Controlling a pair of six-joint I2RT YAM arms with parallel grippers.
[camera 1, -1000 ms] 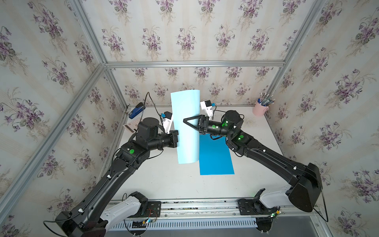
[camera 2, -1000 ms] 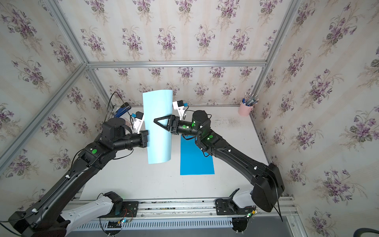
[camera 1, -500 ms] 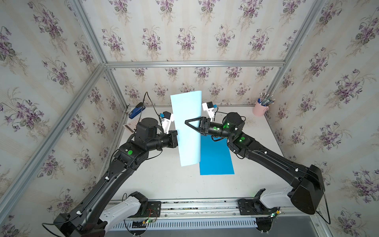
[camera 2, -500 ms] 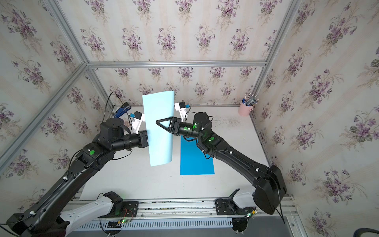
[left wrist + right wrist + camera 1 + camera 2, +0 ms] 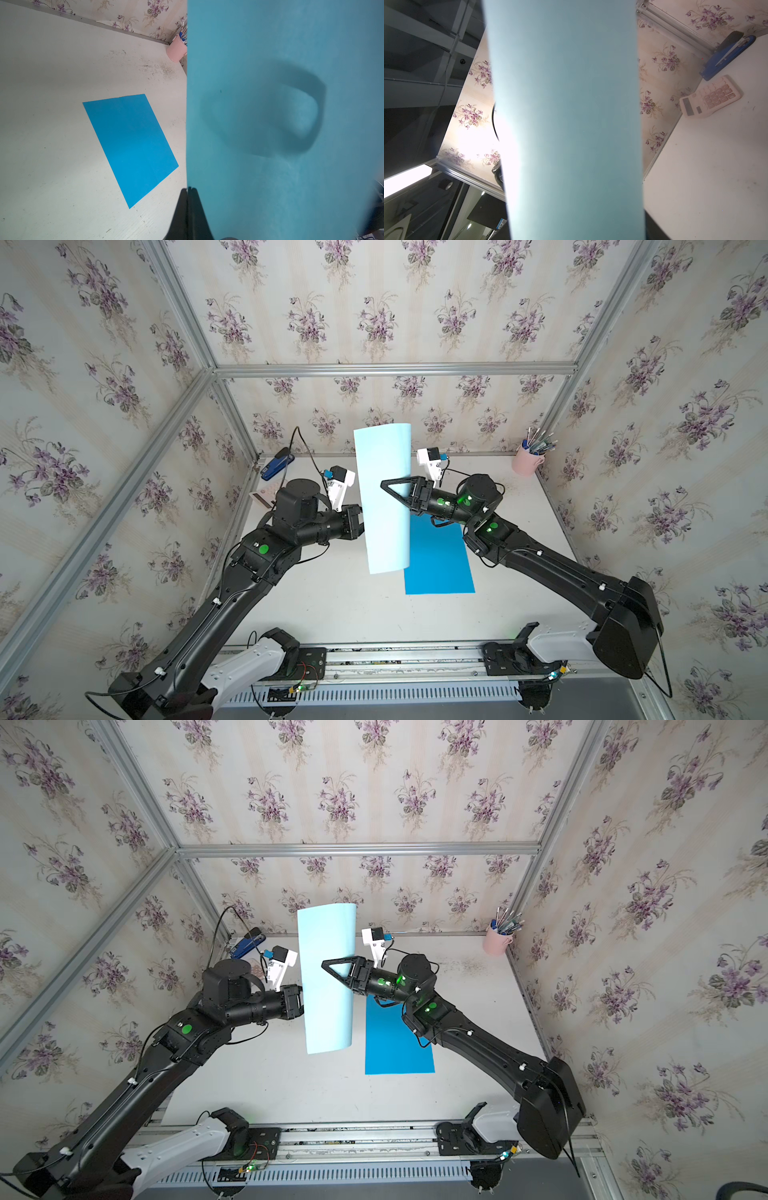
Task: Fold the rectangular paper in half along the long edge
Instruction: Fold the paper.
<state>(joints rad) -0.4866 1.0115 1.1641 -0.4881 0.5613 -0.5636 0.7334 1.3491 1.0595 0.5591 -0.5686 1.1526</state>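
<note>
A light blue rectangular paper stands upright in the air above the table, bowed into a curve. My left gripper is shut on one long edge of it, about halfway along. My right gripper reaches in from the other side with its jaws wide. One triangular finger lies in front of the sheet and the other is hidden behind it. In the right wrist view the paper fills the space between the dark fingers. That finger's shadow shows through the paper.
A darker blue sheet lies flat on the white table, below and right of the held paper. A pink pen cup stands at the back right. A blue stapler and a calculator sit at the back left.
The paper and both grippers have drifted slightly to the right. The right gripper's jaws have narrowed a little. The left gripper stays clamped on the edge.
</note>
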